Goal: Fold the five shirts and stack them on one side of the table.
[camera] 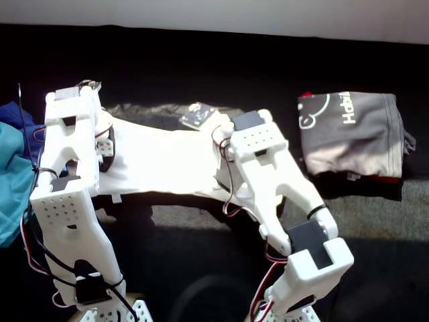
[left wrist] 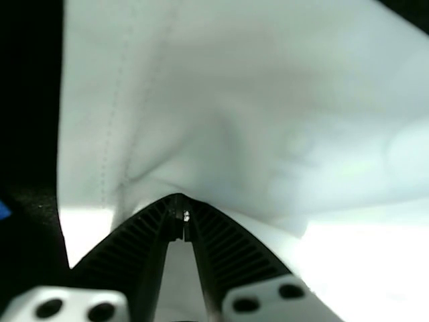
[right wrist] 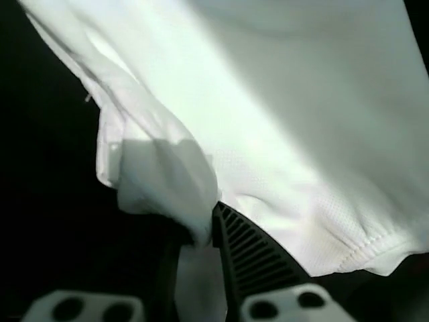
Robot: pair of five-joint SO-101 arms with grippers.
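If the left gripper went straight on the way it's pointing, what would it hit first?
The white shirt. The left gripper is shut on a fold of it, and more of the same cloth lies directly ahead of its tips. What is under the cloth is hidden.

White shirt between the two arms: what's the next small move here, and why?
Probably keep the left gripper still and shut, and open the right one briefly and close it again for a fresh grip on the white shirt, to get it ready to fold. The left gripper and right gripper both look shut on its fabric, and it lies spread between the arms, unfolded; a folded grey shirt already sits to one side.
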